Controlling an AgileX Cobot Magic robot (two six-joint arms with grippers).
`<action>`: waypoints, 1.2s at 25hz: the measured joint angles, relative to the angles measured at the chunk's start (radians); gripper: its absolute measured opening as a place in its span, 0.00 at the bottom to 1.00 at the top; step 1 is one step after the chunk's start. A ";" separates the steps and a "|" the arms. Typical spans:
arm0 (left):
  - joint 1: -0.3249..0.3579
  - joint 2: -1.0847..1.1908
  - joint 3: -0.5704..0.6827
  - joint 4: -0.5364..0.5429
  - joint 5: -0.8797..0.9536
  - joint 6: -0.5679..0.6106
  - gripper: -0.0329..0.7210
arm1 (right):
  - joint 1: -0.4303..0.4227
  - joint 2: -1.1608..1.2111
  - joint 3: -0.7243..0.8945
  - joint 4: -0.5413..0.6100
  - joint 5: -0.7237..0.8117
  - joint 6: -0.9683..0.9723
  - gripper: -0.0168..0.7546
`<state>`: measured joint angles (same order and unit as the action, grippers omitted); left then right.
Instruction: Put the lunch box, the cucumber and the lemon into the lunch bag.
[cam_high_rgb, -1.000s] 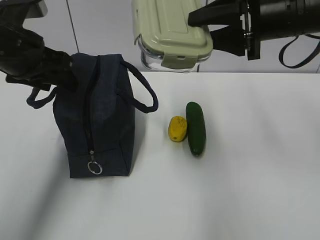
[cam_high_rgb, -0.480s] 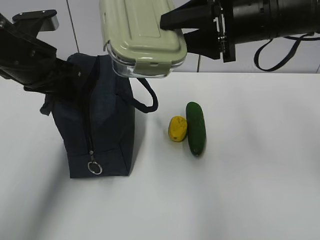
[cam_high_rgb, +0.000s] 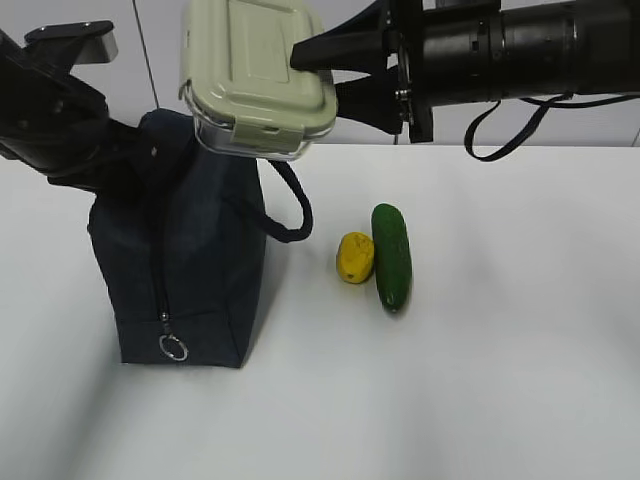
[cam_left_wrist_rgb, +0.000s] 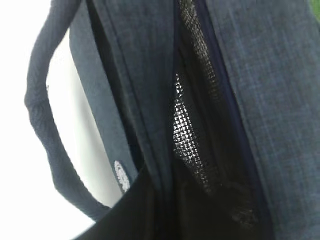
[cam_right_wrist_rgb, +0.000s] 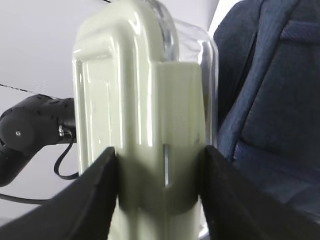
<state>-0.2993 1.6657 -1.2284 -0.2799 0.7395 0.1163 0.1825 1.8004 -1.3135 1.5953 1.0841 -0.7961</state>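
The lunch box, clear glass with a sage-green lid, hangs tilted in the air over the top right of the lunch bag. My right gripper is shut on its right end; in the right wrist view the jaws clamp the lunch box on both sides, with the navy bag beyond it. My left gripper sits at the bag's top left edge and pinches its fabric; mesh lining shows inside. The lemon and the cucumber lie side by side right of the bag.
The bag's right handle loops out towards the lemon. The zipper's ring pull hangs at the bag's front end. A white wall stands behind the white table.
My right gripper has carried the lunch box left, from above the lemon to over the bag's top. The left arm has pulled the bag a little to the left.
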 joint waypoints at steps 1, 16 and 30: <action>0.000 -0.005 0.000 -0.002 0.003 0.000 0.05 | 0.004 0.007 0.000 0.012 -0.003 -0.002 0.52; 0.000 -0.105 0.000 -0.095 0.003 0.002 0.05 | 0.013 0.073 0.000 0.120 -0.060 -0.025 0.52; 0.000 -0.116 0.000 -0.247 -0.060 0.090 0.05 | 0.031 0.143 0.000 0.030 -0.105 -0.029 0.52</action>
<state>-0.2993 1.5492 -1.2284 -0.5271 0.6800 0.2062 0.2130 1.9431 -1.3135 1.6258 0.9793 -0.8250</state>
